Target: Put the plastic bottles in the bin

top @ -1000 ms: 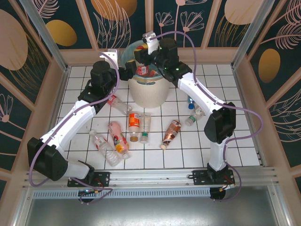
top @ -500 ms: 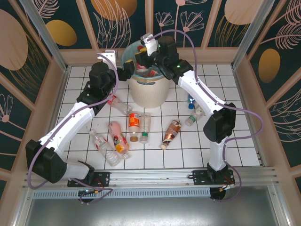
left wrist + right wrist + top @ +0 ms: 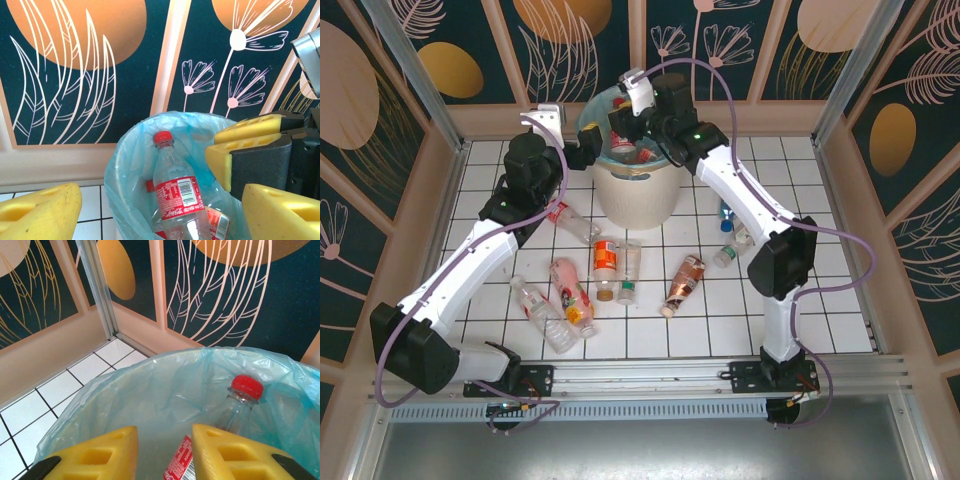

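Plastic bottles (image 3: 605,262) lie on the surface (image 3: 830,325) before the bin (image 3: 635,205), from above. From our left wrist we see left fingers (image 3: 40,210) spread beside the bin, a red-capped bottle (image 3: 175,195) inside. From our right wrist, right fingers (image 3: 100,452) stand apart, empty, over the bin.

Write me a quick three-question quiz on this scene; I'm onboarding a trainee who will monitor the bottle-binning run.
1. True or false: the red-capped bottle sits neck-up inside the bin.
2. The right gripper is: A) open and empty; B) shut on a bottle; C) shut on the bag.
3. Fill in: the bin's liner bag is light ___.
Key: 1 true; 2 A; 3 blue-green.
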